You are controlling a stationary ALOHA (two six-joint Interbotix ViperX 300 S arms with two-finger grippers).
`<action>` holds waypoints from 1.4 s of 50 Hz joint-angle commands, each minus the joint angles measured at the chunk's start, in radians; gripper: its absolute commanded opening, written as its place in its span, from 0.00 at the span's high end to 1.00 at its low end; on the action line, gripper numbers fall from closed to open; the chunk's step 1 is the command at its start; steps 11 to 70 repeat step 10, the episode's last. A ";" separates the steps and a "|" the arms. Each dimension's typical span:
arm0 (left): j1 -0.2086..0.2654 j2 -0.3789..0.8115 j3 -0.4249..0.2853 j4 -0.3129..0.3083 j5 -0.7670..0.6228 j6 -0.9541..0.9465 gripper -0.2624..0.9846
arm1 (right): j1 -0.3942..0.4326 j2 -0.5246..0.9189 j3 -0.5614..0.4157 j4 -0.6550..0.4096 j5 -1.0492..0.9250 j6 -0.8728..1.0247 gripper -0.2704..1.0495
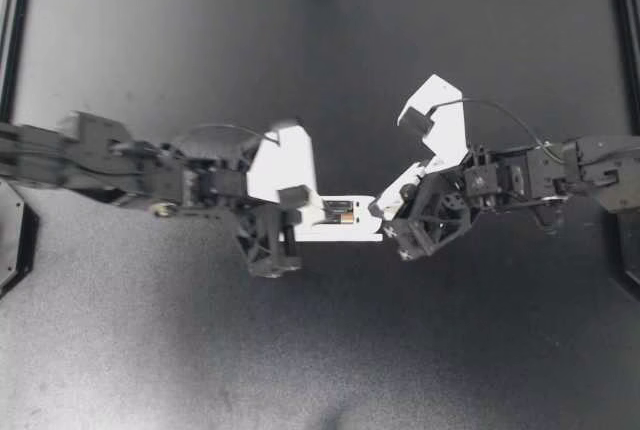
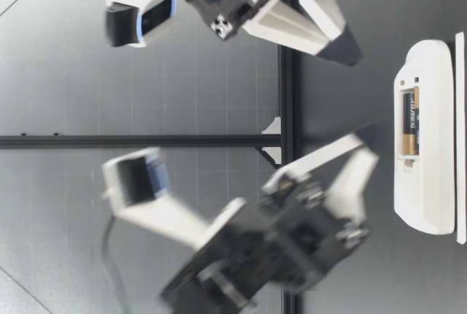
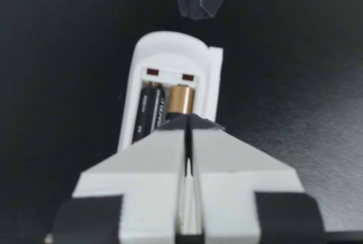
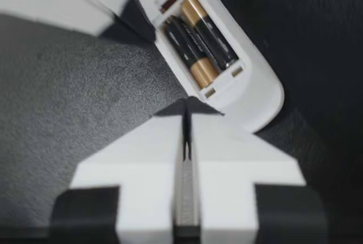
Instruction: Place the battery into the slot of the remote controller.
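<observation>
My left end effector (image 1: 303,212) and right end effector (image 1: 385,205) are fully closed and empty, one at each end of the remote (image 1: 345,232). Two batteries (image 4: 199,40) appear seated in its slot.

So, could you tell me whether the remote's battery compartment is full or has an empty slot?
Full: two batteries lie side by side inside the open remote controller, filling both slots.

My left gripper (image 3: 189,123), fingers together, hangs over the remote controller (image 3: 170,48), whose slot (image 3: 168,77) holds two batteries (image 3: 150,110).
</observation>
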 commanded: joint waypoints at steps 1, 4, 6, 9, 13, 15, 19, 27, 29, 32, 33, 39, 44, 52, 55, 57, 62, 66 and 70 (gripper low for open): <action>0.000 -0.086 0.017 0.002 -0.003 0.002 0.92 | 0.011 -0.037 -0.026 -0.069 -0.009 -0.021 0.89; 0.002 -0.124 0.043 0.002 -0.003 0.002 0.92 | 0.014 -0.038 -0.040 -0.117 -0.011 -0.044 0.89; 0.000 -0.149 0.060 0.002 -0.003 0.002 0.92 | 0.017 -0.038 -0.048 -0.146 -0.009 -0.060 0.89; 0.002 -0.175 0.080 0.002 -0.003 0.003 0.92 | 0.017 -0.038 -0.058 -0.173 -0.009 -0.078 0.90; 0.000 -0.186 0.089 0.002 -0.003 0.005 0.92 | 0.017 -0.038 -0.061 -0.186 -0.009 -0.087 0.89; 0.000 -0.186 0.089 0.002 -0.003 0.005 0.92 | 0.017 -0.038 -0.061 -0.186 -0.009 -0.087 0.89; 0.000 -0.186 0.089 0.002 -0.003 0.005 0.92 | 0.017 -0.038 -0.061 -0.186 -0.009 -0.087 0.89; 0.000 -0.186 0.089 0.002 -0.003 0.005 0.92 | 0.017 -0.038 -0.061 -0.186 -0.009 -0.087 0.89; 0.000 -0.186 0.089 0.002 -0.003 0.005 0.92 | 0.017 -0.038 -0.061 -0.186 -0.009 -0.087 0.89; 0.000 -0.186 0.089 0.002 -0.003 0.005 0.92 | 0.017 -0.038 -0.061 -0.186 -0.009 -0.087 0.89; 0.000 -0.186 0.089 0.002 -0.003 0.005 0.92 | 0.017 -0.038 -0.061 -0.186 -0.009 -0.087 0.89; 0.000 -0.186 0.089 0.002 -0.003 0.005 0.92 | 0.017 -0.038 -0.061 -0.186 -0.009 -0.087 0.89; 0.000 -0.186 0.089 0.002 -0.003 0.005 0.92 | 0.017 -0.038 -0.061 -0.186 -0.009 -0.087 0.89; 0.000 -0.186 0.089 0.002 -0.003 0.005 0.92 | 0.017 -0.038 -0.061 -0.186 -0.009 -0.087 0.89; 0.000 -0.186 0.089 0.002 -0.003 0.005 0.92 | 0.017 -0.038 -0.061 -0.186 -0.009 -0.087 0.89; 0.000 -0.186 0.089 0.002 -0.003 0.005 0.92 | 0.017 -0.038 -0.061 -0.186 -0.009 -0.087 0.89; 0.000 -0.186 0.089 0.002 -0.003 0.005 0.92 | 0.017 -0.038 -0.061 -0.186 -0.009 -0.087 0.89; 0.000 -0.186 0.089 0.002 -0.003 0.005 0.92 | 0.017 -0.038 -0.061 -0.186 -0.009 -0.087 0.89; 0.000 -0.186 0.089 0.002 -0.003 0.005 0.92 | 0.017 -0.038 -0.061 -0.186 -0.009 -0.087 0.89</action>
